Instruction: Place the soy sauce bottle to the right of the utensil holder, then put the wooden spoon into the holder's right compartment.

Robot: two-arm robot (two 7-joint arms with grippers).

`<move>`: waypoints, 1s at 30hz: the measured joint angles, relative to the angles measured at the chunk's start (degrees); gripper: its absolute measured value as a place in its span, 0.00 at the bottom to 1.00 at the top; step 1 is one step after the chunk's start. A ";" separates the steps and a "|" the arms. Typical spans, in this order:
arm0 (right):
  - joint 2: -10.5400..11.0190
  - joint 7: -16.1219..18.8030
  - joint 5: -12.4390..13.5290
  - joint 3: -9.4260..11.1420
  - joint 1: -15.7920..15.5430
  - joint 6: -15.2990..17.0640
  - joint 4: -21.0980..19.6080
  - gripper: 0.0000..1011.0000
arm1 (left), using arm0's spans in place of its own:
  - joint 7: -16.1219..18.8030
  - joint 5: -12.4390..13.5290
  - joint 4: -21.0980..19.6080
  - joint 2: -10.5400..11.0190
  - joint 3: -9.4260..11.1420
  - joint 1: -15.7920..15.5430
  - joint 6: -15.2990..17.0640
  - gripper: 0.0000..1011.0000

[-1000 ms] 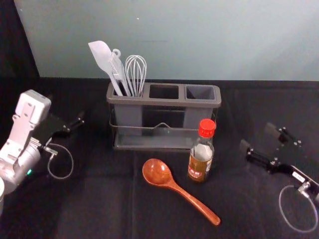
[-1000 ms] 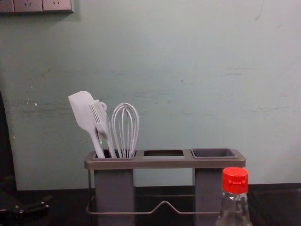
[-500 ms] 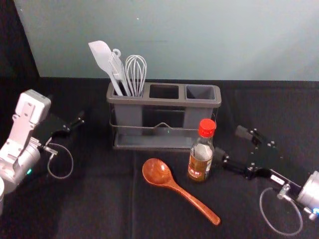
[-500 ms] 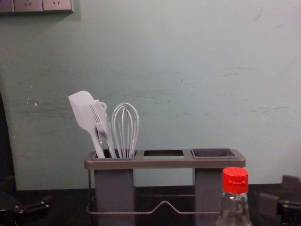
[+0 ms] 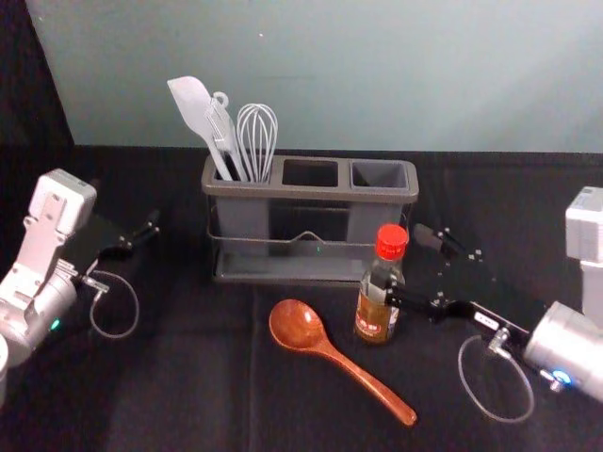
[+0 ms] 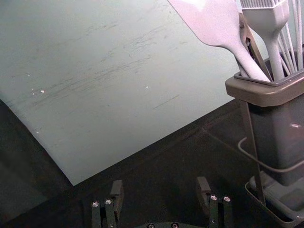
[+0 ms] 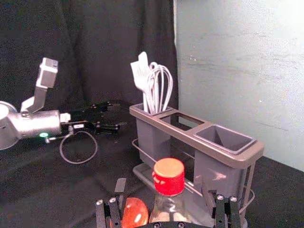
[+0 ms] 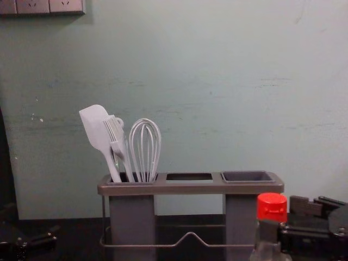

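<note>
The right gripper (image 5: 403, 259) is open, and the soy sauce bottle (image 5: 375, 309) stands upright on the table between its two spread fingers. The wooden spoon (image 5: 330, 353) lies to the left of this gripper and nearer to the robot, while the utensil holder (image 5: 311, 192) is beyond it, toward the left. The left gripper (image 5: 139, 234) is parked well apart at left, also open.
</note>
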 joint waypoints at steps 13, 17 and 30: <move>-4.35 -1.44 -3.17 -1.76 4.38 1.72 3.73 0.99 | 0.00 0.00 0.00 0.00 0.00 0.00 0.00 0.99; -5.27 -1.56 -3.51 -1.94 5.36 2.09 4.60 0.99 | 0.00 0.00 0.00 0.00 0.00 0.00 0.00 0.99; -6.45 -1.92 -3.80 -2.06 6.38 2.30 5.94 0.99 | 0.00 0.00 0.00 0.00 0.00 0.00 0.00 0.99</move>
